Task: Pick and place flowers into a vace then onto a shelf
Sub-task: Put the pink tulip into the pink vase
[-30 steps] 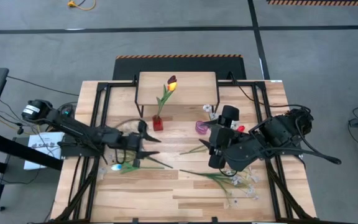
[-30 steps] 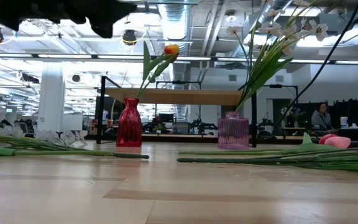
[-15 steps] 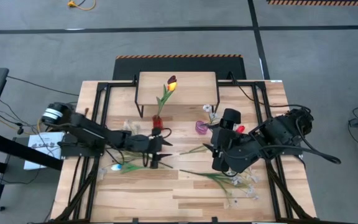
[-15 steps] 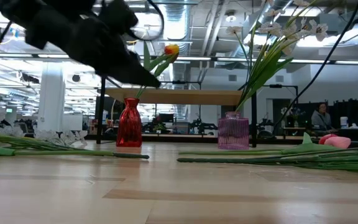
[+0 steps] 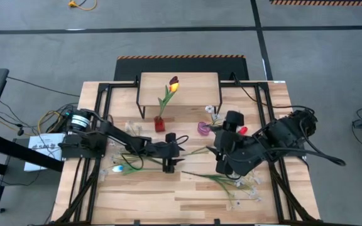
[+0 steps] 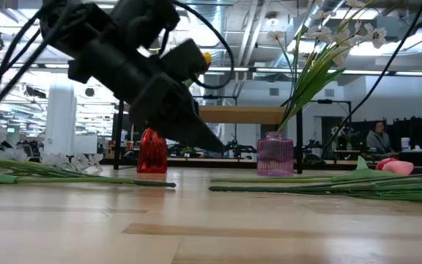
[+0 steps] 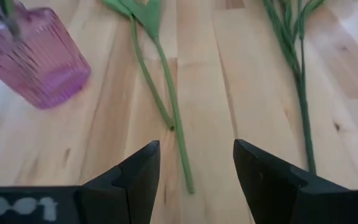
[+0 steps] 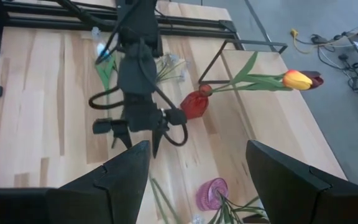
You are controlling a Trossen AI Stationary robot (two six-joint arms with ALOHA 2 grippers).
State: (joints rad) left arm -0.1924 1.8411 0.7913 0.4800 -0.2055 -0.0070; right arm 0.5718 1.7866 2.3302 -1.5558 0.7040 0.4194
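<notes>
While left claw gapes empty | slatted table strewn with flowers | office beyond.

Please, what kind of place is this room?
Probably an open-plan office or lab used for robot work. Behind the table are desks with a seated person, exposed ceiling pipes and a grey floor with marking tape.
</notes>
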